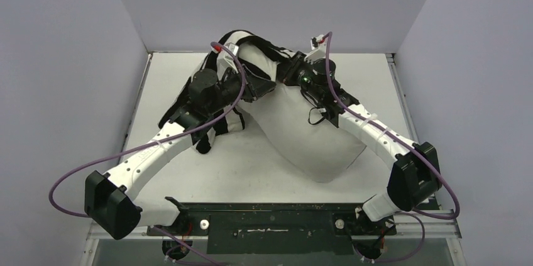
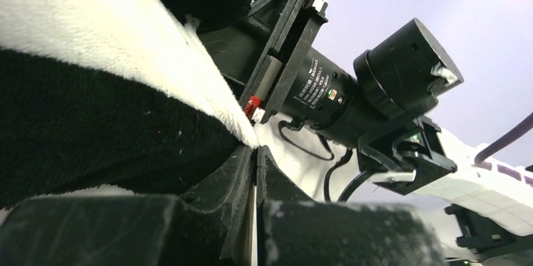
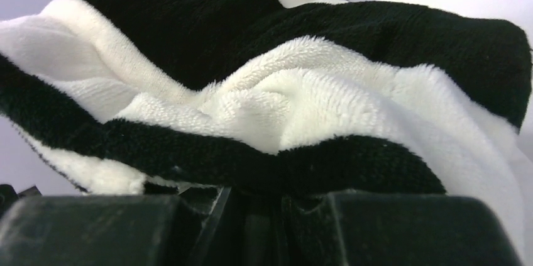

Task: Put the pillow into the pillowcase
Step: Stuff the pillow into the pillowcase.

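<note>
Pillow (image 1: 302, 134) lies diagonally on the tabletop (image 1: 207, 171), plump end toward the near-right corner, other end pointing at the middle of the far edge & tucked under the pillowcase (image 1: 258, 43). Only that far tip is covered afaict; most of the white body is bare. Pillowcase is bunched over the far end, w/ a striped tail trailing toward the left edge.

Left gripper (image 2: 254, 153) is pinched tight on the striped cloth at the left side of the opening. Right gripper (image 3: 251, 193) is clamped on a fold of the same cloth on the right side, jaws nearly together w/ fabric between. Both sit close to each other at the pillow's far end.

Step in hand, imo: drawing the sleeve's mouth over the pillow, early on. Next move prob needs both arms to pull the hem toward the near-right corner together, spreading apart so the mouth clears the pillow's width. Risk: bunched cloth snags, or the pillow slides w/ it instead of going in.
</note>
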{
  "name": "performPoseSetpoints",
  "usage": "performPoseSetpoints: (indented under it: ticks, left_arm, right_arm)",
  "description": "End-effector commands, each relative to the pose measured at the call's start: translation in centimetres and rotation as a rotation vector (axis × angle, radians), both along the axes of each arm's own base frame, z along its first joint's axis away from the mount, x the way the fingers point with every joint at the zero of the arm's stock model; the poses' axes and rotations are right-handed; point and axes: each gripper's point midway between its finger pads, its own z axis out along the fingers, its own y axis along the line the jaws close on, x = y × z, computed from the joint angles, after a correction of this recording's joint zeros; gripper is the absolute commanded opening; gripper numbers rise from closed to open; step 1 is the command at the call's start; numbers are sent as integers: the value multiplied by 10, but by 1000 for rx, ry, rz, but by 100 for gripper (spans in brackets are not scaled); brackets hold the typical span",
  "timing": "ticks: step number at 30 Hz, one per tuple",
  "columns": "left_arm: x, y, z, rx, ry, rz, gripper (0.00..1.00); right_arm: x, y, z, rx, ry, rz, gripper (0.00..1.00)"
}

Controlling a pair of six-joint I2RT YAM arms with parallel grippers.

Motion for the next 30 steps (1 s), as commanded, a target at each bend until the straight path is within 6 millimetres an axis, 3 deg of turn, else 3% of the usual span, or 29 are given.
performPoseSetpoints:
  ticks: [1, 5, 6, 8, 10, 13, 15, 18, 20, 24, 30]
  left_arm:
    - [-46, -6, 33, 34, -69, -176, 0]
    - [-31, 25, 33, 193, -102, -65, 46]
    - [-29, 34, 33, 235, -125, -30, 53]
    - [-29, 56, 28, 330, -173, 44, 61]
    - [-26, 81, 11, 421, -145, 147, 67]
    - [-23, 116, -27, 556, -61, 285, 70]
    - [-20, 131, -63, 627, 7, 333, 72]
    - [-16, 130, -108, 638, 93, 305, 73]
    - [-12, 118, -129, 604, 122, 270, 75]
    - [6, 92, -156, 521, 130, 231, 79]
    - [38, 70, -195, 473, 145, 296, 83]
  right_arm:
    - [-11, -28, 105, 209, -254, 55, 0]
    - [-55, -17, 100, 70, -277, 320, 0]
    - [-68, -19, 100, 39, -294, 356, 0]
    - [-82, -36, 109, -4, -341, 328, 0]
    - [-82, -56, 119, -29, -364, 275, 0]
    - [-76, -82, 130, -53, -383, 221, 0]
    - [-72, -86, 129, -51, -380, 239, 0]
    - [-68, -83, 117, -53, -359, 267, 0]
    - [-65, -82, 107, -51, -342, 275, 0]
    - [-61, -81, 96, -60, -330, 281, 0]
    - [-62, -83, 95, -48, -333, 276, 0]
